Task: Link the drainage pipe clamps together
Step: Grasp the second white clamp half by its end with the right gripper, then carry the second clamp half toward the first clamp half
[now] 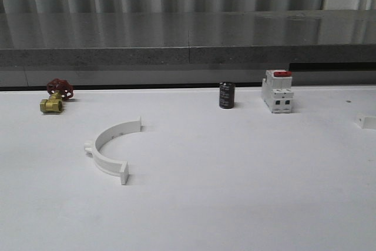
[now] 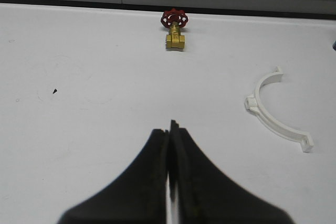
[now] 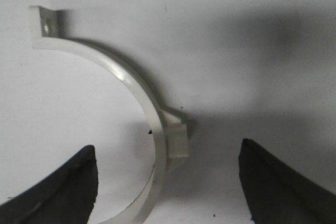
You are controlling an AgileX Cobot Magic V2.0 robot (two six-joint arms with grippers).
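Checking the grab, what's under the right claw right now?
A white clamp half lies flat on the table, between the open right claw's fingers. Its lower end runs out of view, so that tab can't be seen.

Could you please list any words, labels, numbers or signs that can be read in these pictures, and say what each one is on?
No text is legible anywhere.
Black cylinder: pale markings on its side, too small and blurred to read.
White breaker with red top: no readable print.
Brass valve with red handwheel: no marking can be made out.
Clamp halves: plain white, no lettering visible.
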